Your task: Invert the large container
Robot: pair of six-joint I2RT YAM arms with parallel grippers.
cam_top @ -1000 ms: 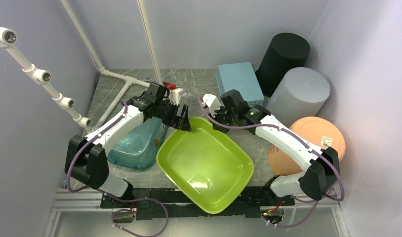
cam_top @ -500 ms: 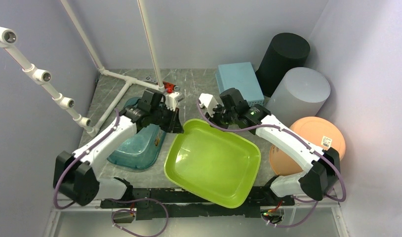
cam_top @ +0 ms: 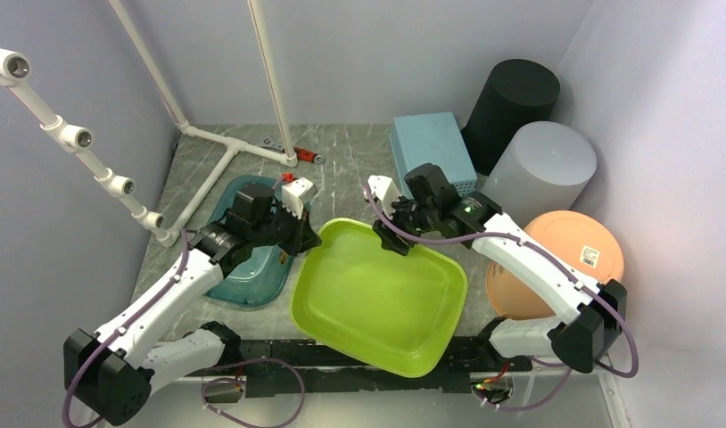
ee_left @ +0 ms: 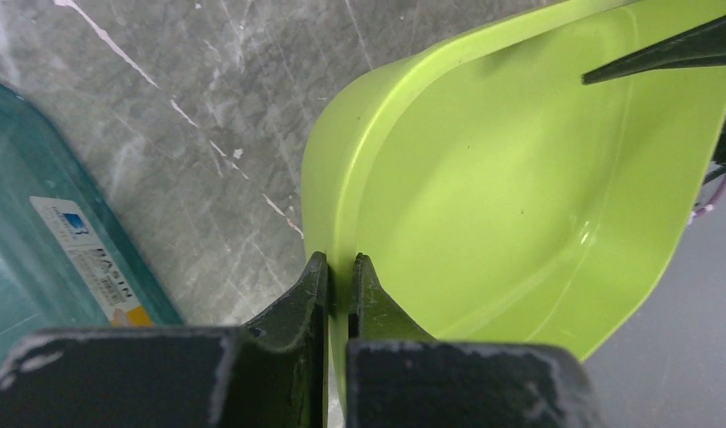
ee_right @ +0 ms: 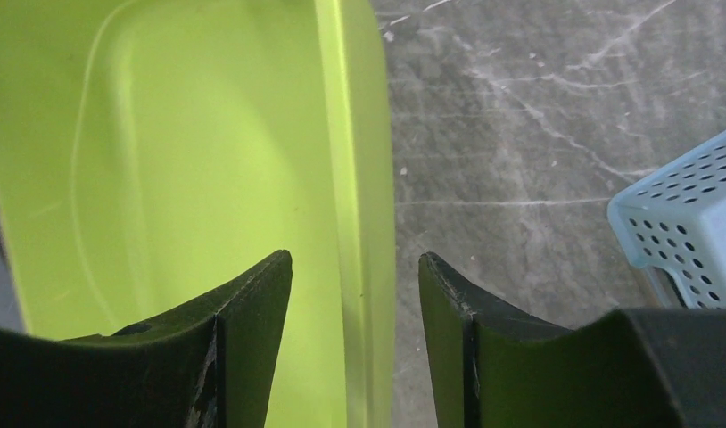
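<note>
Top external view gives us the green container (cam_top: 377,299) mouth-up at centre, its near edge overhanging the table (cam_top: 359,156). On its far-left corner our left gripper (ee_left: 340,263) pinches the rim; on the far rim the right gripper (ee_right: 355,259) straddles the wall, jaws apart, gripping nothing. We judge tipping nearward freest: teal basin (cam_top: 243,272) crowds left, blue basket (cam_top: 431,147) far right.

Wearing white shells over the long links of the left arm (cam_top: 159,303) and right arm (cam_top: 529,259), with chunky black housings at every joint. Trailing purple cables (cam_top: 177,267) along both. Carrying a white camera block (cam_top: 299,194) at each wrist. Showing a small green light (cam_top: 467,207) near the right wrist. Ending in matte black, tapered fingers (ee_right: 252,303), scuffed pale along the edges.
</note>
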